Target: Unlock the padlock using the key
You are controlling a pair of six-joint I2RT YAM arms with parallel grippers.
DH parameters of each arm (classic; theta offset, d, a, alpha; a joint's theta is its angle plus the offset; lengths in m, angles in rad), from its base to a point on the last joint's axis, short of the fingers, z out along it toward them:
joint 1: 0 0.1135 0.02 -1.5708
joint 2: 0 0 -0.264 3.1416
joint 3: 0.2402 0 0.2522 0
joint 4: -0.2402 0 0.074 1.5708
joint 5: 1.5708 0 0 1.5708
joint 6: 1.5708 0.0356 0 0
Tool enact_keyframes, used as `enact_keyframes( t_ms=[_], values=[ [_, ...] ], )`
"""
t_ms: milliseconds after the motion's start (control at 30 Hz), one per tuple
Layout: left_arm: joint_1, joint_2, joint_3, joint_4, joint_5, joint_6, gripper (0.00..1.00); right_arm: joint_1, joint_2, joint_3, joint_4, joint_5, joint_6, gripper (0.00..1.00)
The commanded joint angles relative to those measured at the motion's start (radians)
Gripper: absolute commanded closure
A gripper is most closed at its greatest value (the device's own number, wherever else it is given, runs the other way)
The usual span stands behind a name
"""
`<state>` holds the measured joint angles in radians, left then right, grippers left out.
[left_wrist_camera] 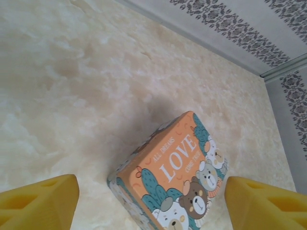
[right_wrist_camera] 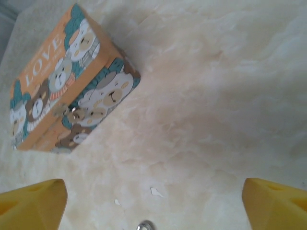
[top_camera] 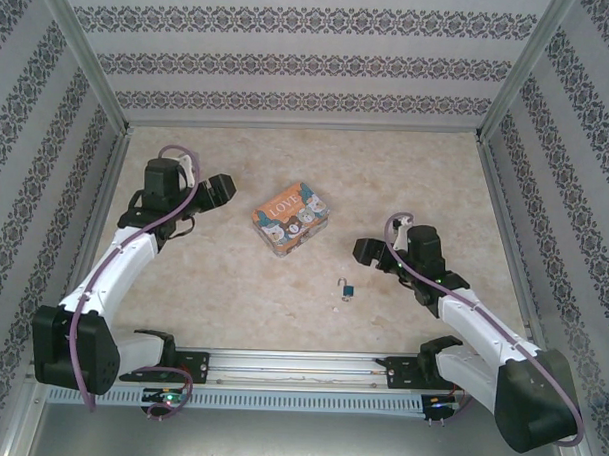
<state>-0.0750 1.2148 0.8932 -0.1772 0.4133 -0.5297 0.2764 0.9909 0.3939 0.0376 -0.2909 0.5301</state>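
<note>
Your left tool point(left_wrist_camera: 152, 203) gapes wide and empty, facing the box point(left_wrist_camera: 168, 177); your right tool point(right_wrist_camera: 153, 206) gapes likewise; the padlock point(top_camera: 348, 290) lies on the tabletop point(top_camera: 232, 286) between box and right tool, touching neither.

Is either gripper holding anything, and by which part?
Nothing held: the left gripper and right gripper stand open, empty; the padlock lies on the table.

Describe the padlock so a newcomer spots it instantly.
Find the orange LOVE box mid-table. In the top view, below it and slightly right, lies the padlock on the marbled tabletop. It is tiny, with a blue body and silver shackle, far smaller than the box.
</note>
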Motion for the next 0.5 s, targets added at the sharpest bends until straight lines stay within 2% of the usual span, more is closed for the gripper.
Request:
enact_keyframes(
  t_ms=[0,100,167,467],
  values=[
    [0.028,-0.001,-0.02,0.064,0.007,0.013,0.17,-0.015,0.004,0.032,0.033,0.056,-0.017,0.02],
    [0.039,0.0,-0.033,0.092,0.012,0.012,0.1,-0.024,0.015,0.033,0.05,0.07,-0.016,0.02],
    [0.045,-0.005,-0.045,0.106,0.009,0.023,0.0,-0.027,0.019,0.035,0.055,0.088,-0.019,0.02],
    [0.06,-0.069,-0.104,0.12,-0.065,0.113,0.01,-0.035,-0.018,0.061,0.015,0.218,-0.113,0.02]
  ],
)
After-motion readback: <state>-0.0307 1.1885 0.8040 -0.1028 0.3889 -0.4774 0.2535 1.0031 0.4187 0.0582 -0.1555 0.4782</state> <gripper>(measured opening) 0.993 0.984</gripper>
